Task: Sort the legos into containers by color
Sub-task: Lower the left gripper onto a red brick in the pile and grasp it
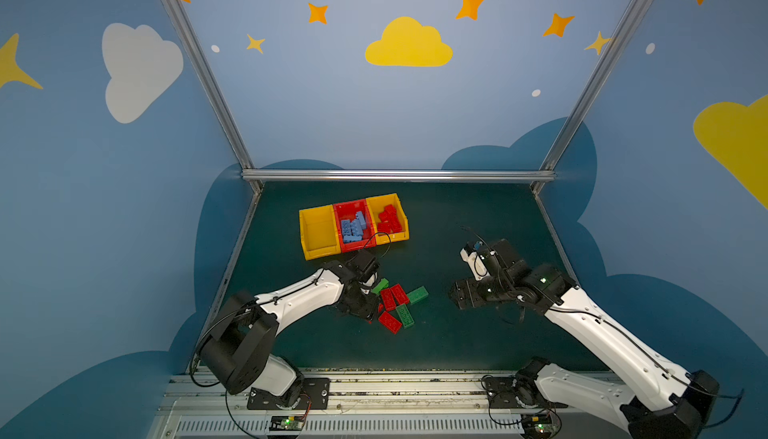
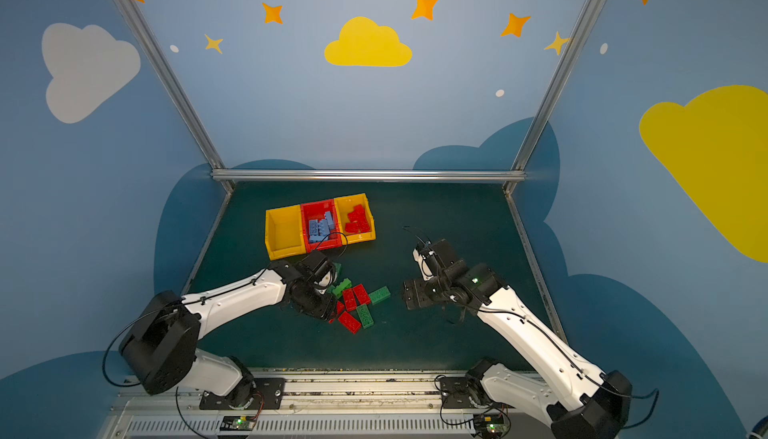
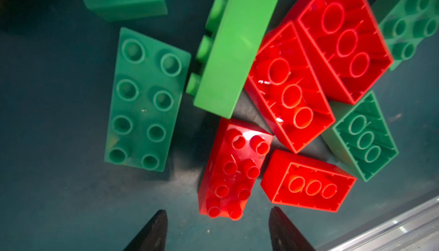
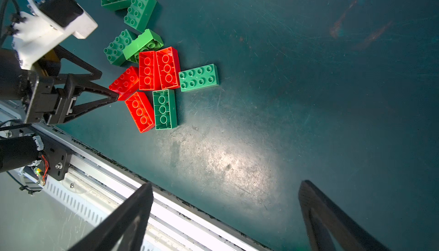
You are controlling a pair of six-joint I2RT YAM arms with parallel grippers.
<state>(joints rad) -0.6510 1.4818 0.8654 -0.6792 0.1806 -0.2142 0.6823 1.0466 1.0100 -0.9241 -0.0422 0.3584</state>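
Your left hand (image 3: 218, 210) open, tips flank red lego (image 3: 235, 169) end, obscured in both top views — right hand (image 4: 226, 183) wide open, empty.

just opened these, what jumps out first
A jumble of red and green bricks lies on the dark table by the left arm, whose open pincer is poised at a studs-up red brick. Farther back sits a row of three joined bins: blue bricks lie in the red middle one, red bricks in the yellow one on the right, and the left yellow one is empty.
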